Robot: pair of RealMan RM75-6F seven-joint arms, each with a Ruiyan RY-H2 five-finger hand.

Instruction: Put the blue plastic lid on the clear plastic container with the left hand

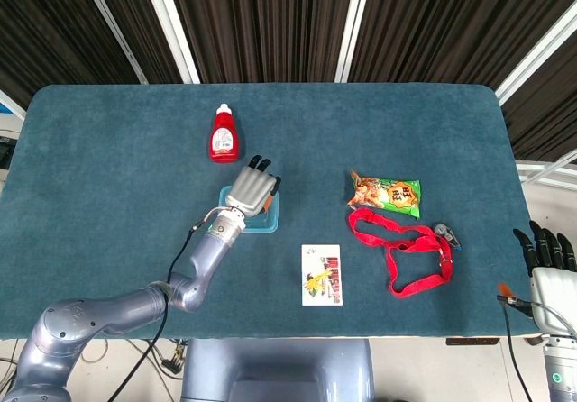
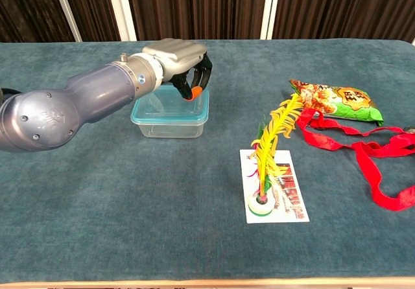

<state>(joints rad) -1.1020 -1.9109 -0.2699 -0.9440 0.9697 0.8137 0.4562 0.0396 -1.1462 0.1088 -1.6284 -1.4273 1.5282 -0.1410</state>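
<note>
The clear plastic container (image 2: 170,127) stands on the blue-green cloth with the blue lid (image 2: 162,105) lying on top of it. My left hand (image 2: 176,57) arches over the lid's far right corner, its curled fingers and orange-tipped thumb closing on the rim there. In the head view the left hand (image 1: 251,188) covers most of the lid (image 1: 263,221). At the table's near right corner my right hand (image 1: 544,251) is idle, fingers straight and apart, holding nothing.
A red sauce bottle (image 1: 224,134) lies beyond the container. A snack bag (image 2: 334,98) and a red strap (image 2: 369,156) are to the right. A printed card (image 2: 285,195) with a feathered shuttlecock (image 2: 269,146) standing on it is at centre front.
</note>
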